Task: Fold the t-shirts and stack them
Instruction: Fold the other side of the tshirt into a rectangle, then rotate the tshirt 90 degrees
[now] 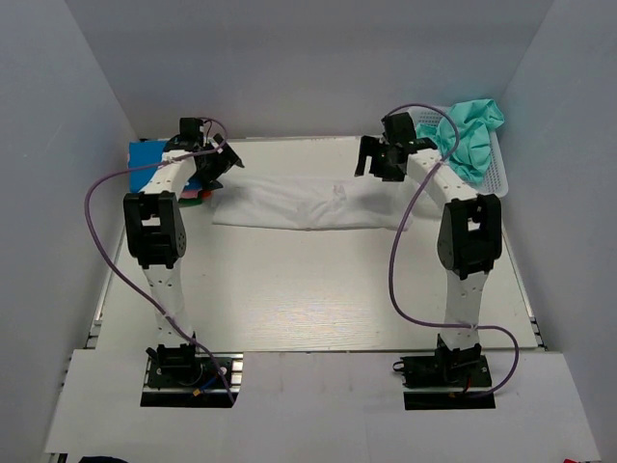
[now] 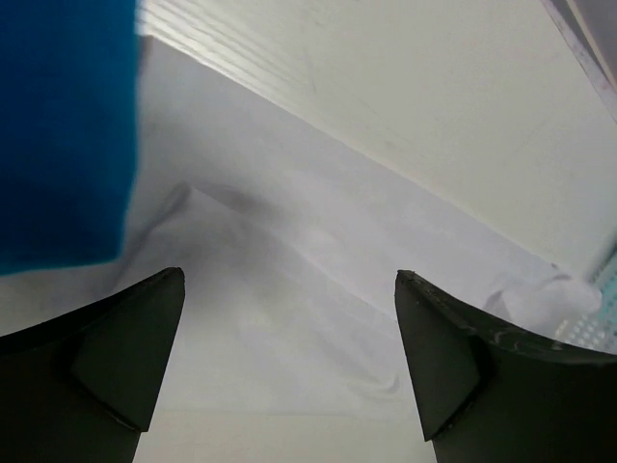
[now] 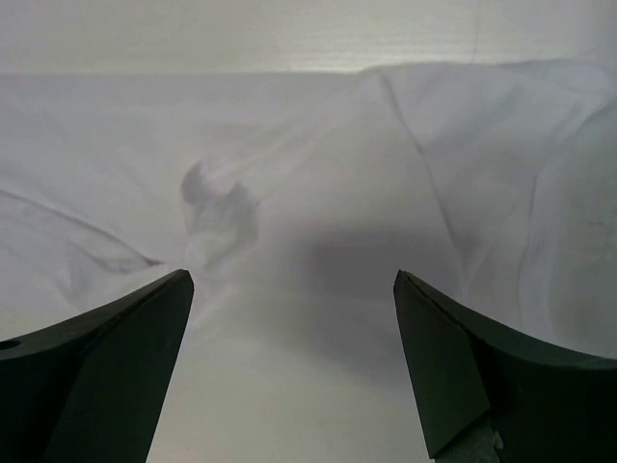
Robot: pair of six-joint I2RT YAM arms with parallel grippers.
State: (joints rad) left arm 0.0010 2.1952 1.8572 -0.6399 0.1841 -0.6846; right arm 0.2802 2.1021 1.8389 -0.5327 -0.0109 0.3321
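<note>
White panels close off the back and both sides of the cell. Light is even, with no hard shadows. The pale, faintly streaked worktop [image 1: 308, 299] carries everything.

The long white cloth t-shirt [image 1: 308, 204] lies flattened in a wide band across the far middle of the worktop, with a small pucker of wrinkles near its centre. Judgement: it is laid out for folding, and the fold is not yet finished.

The left fingers [image 1: 217, 162] hover over the shirt's left end and the right fingers [image 1: 378, 159] over its right end. Both wrist views show the fingers spread wide, with only white cloth below and nothing held between them. Judgement: one arm at each end suits a two-handed pinch of the cloth.

The folded blue cloth t-shirt [image 1: 147, 154] sits at the far left corner, just beside the white shirt's left end; contact cannot be told. Slivers of green and red cloth show under its near edge. This is probably the finished stack, kept off the folding area but near the left arm.

The crumpled teal-green cloth t-shirt [image 1: 472, 130] is heaped in the white plastic mesh basket [image 1: 496, 174] at the far right corner and spills over the rim. Judgement: it is waiting its turn.
</note>
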